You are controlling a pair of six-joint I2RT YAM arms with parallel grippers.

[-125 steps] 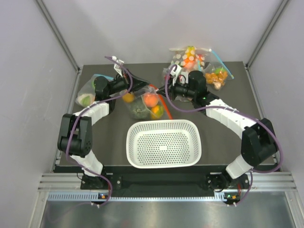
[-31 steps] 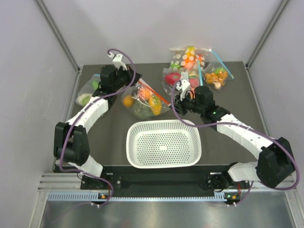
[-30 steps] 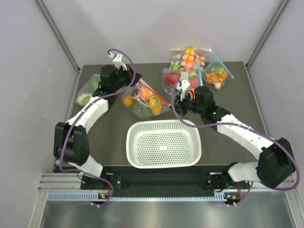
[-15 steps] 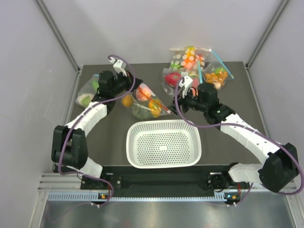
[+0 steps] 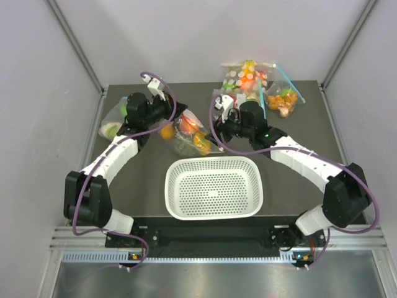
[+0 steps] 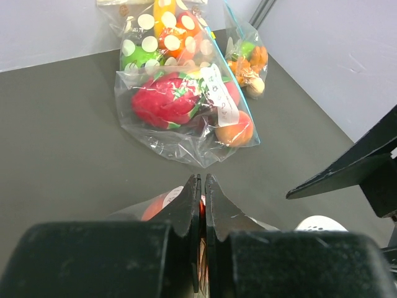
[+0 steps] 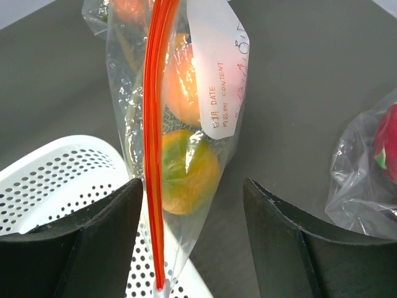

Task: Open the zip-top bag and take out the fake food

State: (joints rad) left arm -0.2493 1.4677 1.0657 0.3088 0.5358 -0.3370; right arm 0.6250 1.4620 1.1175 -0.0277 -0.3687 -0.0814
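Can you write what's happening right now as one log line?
left gripper: shut on bag | right gripper: open, zip strip between fingers | food: inside bag | basket: empty

The dark bench [image 5: 291,186] carries a white perforated basket [image 5: 170,186] at its near middle. A clear bag of green toy food [image 5: 111,127] lies at the far left. At the far right a dragon-fruit bag [image 6: 180,105], a polka-dot bag [image 5: 245,76] and a blue-zipped bag [image 5: 284,99] crowd together. Between the two groups the zip-top bag [image 5: 189,133] sits just beyond the basket; whether it rests on the bench is unclear.
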